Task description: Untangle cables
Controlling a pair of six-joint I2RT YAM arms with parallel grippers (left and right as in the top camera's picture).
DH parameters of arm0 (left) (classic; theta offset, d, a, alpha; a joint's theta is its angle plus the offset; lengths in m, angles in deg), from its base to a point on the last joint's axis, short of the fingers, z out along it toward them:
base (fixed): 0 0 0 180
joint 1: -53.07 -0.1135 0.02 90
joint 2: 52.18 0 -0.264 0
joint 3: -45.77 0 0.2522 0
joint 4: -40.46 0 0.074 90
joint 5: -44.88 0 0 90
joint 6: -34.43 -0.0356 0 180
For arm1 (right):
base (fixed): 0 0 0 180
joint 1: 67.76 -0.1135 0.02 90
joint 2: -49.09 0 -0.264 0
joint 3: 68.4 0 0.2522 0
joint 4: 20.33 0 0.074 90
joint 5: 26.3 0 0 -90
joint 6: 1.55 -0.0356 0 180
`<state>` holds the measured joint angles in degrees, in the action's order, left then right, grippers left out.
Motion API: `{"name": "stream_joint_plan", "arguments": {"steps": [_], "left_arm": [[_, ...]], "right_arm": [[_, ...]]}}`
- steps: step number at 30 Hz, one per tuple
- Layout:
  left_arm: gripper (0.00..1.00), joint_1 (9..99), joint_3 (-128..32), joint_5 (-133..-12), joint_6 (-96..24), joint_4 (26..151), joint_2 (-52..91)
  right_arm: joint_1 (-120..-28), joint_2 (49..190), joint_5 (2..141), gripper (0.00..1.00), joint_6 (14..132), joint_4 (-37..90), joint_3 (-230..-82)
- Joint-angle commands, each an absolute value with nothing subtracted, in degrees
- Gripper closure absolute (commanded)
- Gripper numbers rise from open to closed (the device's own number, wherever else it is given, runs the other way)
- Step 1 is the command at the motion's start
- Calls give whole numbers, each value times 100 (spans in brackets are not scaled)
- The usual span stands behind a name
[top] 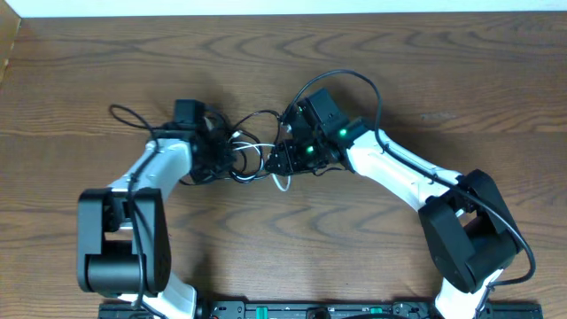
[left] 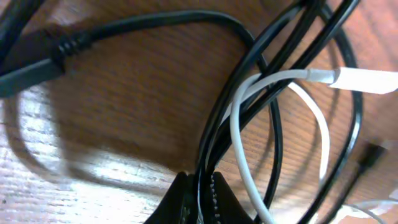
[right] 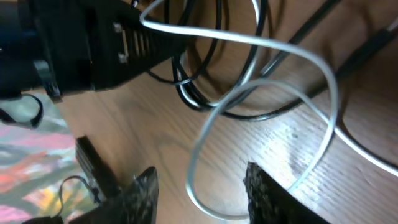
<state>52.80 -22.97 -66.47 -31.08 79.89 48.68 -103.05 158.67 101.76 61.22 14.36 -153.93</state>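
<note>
Brown wood-grain table (top: 443,71), with both arms reaching into the middle where the two cords sit in one knot. The black cable (top: 251,120) is the bigger mess, with several loops piled up between the two claws. The white cable (top: 266,161) is threaded through those black loops, and a bit of it pokes out toward the near edge, just below the right claw (right: 200,190).

The left claw (left: 200,190) is pinched together on a couple of black strands. Its wrist cam shows them running straight into the tips. The white plug (left: 367,81) lies up and to the right of that, on top of the black loops.

The right claw is apart, with one finger on each side of a white loop sitting in the gap. Can't tell if the loop actually touches the right-hand finger, it runs really close to it. The left claw's black body shows up at the top left of that same view, right next to the tangle.
</note>
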Motion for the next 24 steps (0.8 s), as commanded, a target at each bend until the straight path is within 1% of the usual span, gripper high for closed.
{"name": "stream_joint_plan", "arguments": {"steps": [1, 3, 7, 9, 11, 13, 16, 17, 21, 24], "left_arm": [[93, 4937, -2275, -8028, -3801, 8022, 4897], [93, 4825, -2275, -8596, -4074, 8000, 4897], [92, 4762, -2275, -9521, -4597, 7906, 4897], [93, 4762, -2275, -9634, -4680, 7888, 4897], [93, 4762, -2275, -9634, -4693, 7886, 4897], [93, 4762, -2275, -9639, -4697, 7869, 4897], [93, 4762, -2275, -9654, -4697, 7862, 4897], [93, 4762, -2275, -9652, -4697, 7849, 4897], [92, 4762, -2275, -9532, -4695, 7842, 4897], [93, 4762, -2275, -9501, -4697, 7829, 4897]], "right_arm": [[-10183, 15893, 11173, 47, 6367, 807, -15155], [-10115, 15893, 11201, 44, 6330, 474, -15129], [-9894, 15893, 11232, 30, 6015, -74, -15131], [-9787, 15893, 11560, 29, 5910, -365, -15131], [-9709, 15893, 12137, 31, 5912, -647, -15131], [-9669, 15893, 12469, 39, 5912, -697, -15131], [-9669, 15893, 12436, 58, 5919, -323, -15131], [-9685, 15893, 12395, 59, 5954, -105, -15131], [-9853, 15893, 12316, 59, 6299, 540, -15126], [-10023, 15893, 12320, 55, 6691, 715, -15126]]}}
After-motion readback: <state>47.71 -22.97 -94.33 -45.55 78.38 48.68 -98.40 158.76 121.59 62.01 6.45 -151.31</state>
